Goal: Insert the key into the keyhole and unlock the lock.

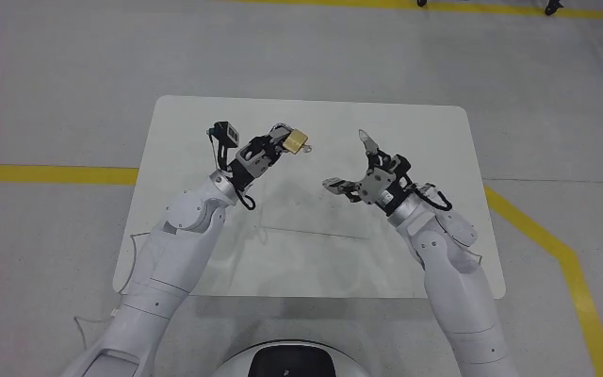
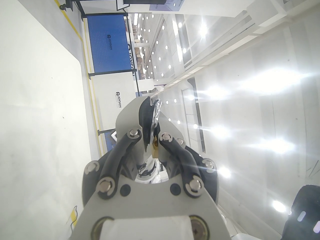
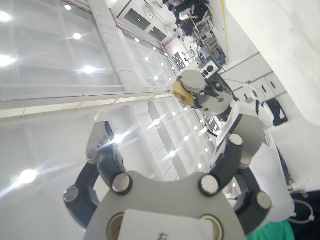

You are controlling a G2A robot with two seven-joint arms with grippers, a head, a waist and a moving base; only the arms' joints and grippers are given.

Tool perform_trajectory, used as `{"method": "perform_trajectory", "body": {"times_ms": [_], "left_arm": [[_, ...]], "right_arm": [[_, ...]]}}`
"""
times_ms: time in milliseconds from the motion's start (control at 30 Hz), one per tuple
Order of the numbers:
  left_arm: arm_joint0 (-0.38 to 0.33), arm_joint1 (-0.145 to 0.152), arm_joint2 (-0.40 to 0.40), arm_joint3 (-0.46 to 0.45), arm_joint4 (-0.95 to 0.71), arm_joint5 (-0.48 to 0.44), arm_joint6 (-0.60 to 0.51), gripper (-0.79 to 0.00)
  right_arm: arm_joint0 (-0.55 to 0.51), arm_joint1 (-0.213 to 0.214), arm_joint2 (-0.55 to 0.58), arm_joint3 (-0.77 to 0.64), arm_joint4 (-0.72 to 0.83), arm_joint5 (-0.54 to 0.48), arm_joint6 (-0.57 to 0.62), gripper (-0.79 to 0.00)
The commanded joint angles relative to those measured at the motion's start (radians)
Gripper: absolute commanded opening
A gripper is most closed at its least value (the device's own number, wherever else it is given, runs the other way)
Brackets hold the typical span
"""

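On the left side of the white table (image 1: 311,254), the left gripper (image 1: 281,140) is seen raised over the far part of the tabletop. Its fingers are closed tightly on a brass lock (image 1: 296,141), which juts out past the fingertips toward the middle of the table. In the left wrist view, the left gripper (image 2: 152,126) is shown with its jaws pressed together and only a sliver of the lock's brass body (image 2: 154,149) visible between them. A bit of silvery metal (image 2: 157,109) is seen at the fingertips; whether it is the shackle or a key cannot be told. In the right wrist view the lock (image 3: 183,93) is seen farther off, clamped in the left gripper (image 3: 192,86).

To the right, well apart from the lock, the right gripper (image 1: 350,162) is held over the middle of the table. Its jaws are spread wide and nothing is held between them, as is also shown in its own wrist view (image 3: 175,136).
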Motion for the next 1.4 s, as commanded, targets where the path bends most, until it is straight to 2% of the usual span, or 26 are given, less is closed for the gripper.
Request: {"method": "perform_trajectory", "body": {"times_ms": [0, 100, 233, 333, 433, 600, 667, 733, 800, 933, 1067, 1200, 1367], "left_arm": [[0.009, 0.012, -0.009, -0.014, 0.214, 0.008, 0.058, -0.785], [0.035, 0.027, -0.019, -0.053, 0.379, 0.058, 0.069, -0.785], [0.046, 0.051, -0.013, -0.075, 0.553, 0.132, -0.084, -0.785], [0.049, 0.061, -0.006, -0.071, 0.634, 0.194, -0.14, -0.785], [0.038, 0.059, 0.006, -0.036, 0.678, 0.238, -0.08, -0.785], [-0.011, 0.046, 0.07, 0.068, 0.707, 0.266, -0.053, -0.785], [-0.035, 0.04, 0.095, 0.109, 0.708, 0.27, -0.053, -0.526], [-0.056, 0.034, 0.113, 0.144, 0.714, 0.269, -0.041, -0.357], [-0.07, 0.03, 0.125, 0.17, 0.71, 0.268, -0.036, 0.0], [-0.078, 0.029, 0.116, 0.195, 0.69, 0.258, -0.021, 0.0], [-0.045, 0.041, 0.035, 0.159, 0.606, 0.216, 0.027, 0.0], [0.031, 0.064, -0.068, 0.044, 0.58, 0.157, 0.09, 0.0], [0.131, 0.084, -0.154, -0.129, 0.654, 0.126, 0.223, 0.0]], "right_arm": [[-0.022, 0.005, 0.051, -0.018, 0.0, -0.049, 0.032, 0.0], [-0.046, 0.013, 0.135, -0.032, -0.009, -0.071, 0.043, 0.0], [-0.065, 0.02, 0.209, -0.055, -0.024, -0.084, 0.031, 0.0], [-0.078, 0.024, 0.234, -0.079, -0.083, -0.111, -0.002, 0.0], [-0.082, 0.025, 0.242, -0.094, -0.133, -0.133, -0.034, 0.0], [-0.066, 0.026, 0.263, -0.092, -0.128, -0.118, -0.061, 0.0], [-0.066, 0.026, 0.263, -0.092, -0.128, -0.118, -0.061, 0.0], [-0.066, 0.026, 0.263, -0.092, -0.128, -0.118, -0.061, 0.0], [-0.066, 0.026, 0.263, -0.092, -0.128, -0.118, -0.061, 0.0], [-0.066, 0.026, 0.263, -0.092, -0.128, -0.118, -0.061, 0.0], [-0.066, 0.026, 0.263, -0.092, -0.128, -0.118, -0.061, 0.0], [-0.066, 0.026, 0.263, -0.092, -0.128, -0.118, -0.061, 0.0], [-0.066, 0.026, 0.263, -0.092, -0.128, -0.118, -0.061, 0.0]]}}
